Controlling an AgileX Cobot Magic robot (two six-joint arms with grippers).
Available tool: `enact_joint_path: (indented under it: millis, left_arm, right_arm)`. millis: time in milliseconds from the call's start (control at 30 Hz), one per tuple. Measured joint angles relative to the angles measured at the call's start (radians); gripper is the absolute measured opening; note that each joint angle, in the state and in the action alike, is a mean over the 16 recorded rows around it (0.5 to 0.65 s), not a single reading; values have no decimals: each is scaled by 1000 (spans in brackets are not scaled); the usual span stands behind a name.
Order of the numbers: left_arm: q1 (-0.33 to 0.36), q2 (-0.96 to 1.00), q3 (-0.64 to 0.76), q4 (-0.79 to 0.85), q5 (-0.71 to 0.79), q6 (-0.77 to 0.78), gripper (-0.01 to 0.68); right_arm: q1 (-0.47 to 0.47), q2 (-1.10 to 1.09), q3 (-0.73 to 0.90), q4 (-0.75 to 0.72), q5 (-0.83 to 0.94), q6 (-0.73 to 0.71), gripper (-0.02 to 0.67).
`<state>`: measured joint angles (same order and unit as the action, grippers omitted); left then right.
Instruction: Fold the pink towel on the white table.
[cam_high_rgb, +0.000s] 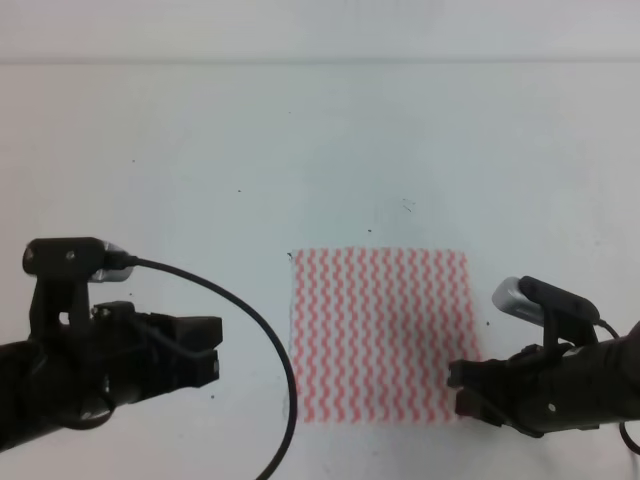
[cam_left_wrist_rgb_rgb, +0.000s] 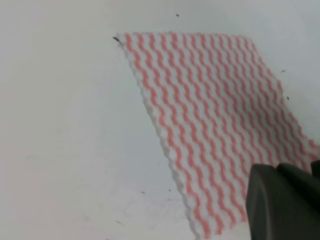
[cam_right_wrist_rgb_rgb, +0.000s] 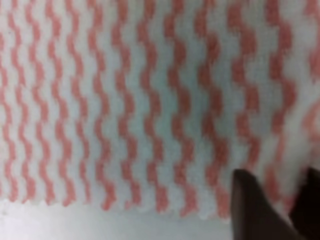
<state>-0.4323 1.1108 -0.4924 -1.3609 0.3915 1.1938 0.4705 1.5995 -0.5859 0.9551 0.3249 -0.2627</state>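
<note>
The pink towel (cam_high_rgb: 382, 335) lies flat and spread out on the white table (cam_high_rgb: 180, 150), just right of the middle. My left gripper (cam_high_rgb: 212, 348) hovers to the left of the towel, apart from it, jaws closed and empty. In the left wrist view the towel (cam_left_wrist_rgb_rgb: 215, 120) runs off to the right, and both dark fingers show together at the lower right. My right gripper (cam_high_rgb: 462, 389) is at the towel's near right corner, open. In the right wrist view the towel (cam_right_wrist_rgb_rgb: 140, 100) fills the frame, with the fingers (cam_right_wrist_rgb_rgb: 252, 205) over its near edge.
A black cable (cam_high_rgb: 262, 330) loops from the left arm down past the towel's left edge. A few tiny dark specks (cam_high_rgb: 238, 190) dot the tabletop. The table's far edge (cam_high_rgb: 320, 62) runs along the top.
</note>
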Motion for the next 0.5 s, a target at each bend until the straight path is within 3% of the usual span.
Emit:
enact_joint_path:
  millis: [233, 500]
  left_arm:
    - [0, 0, 0, 0, -3, 91, -4]
    - [0, -1, 0, -8, -4, 259, -4]
  right_arm:
    - [0, 4, -17, -3, 11, 0, 2]
    - [0, 8, -78, -1, 38, 0, -15]
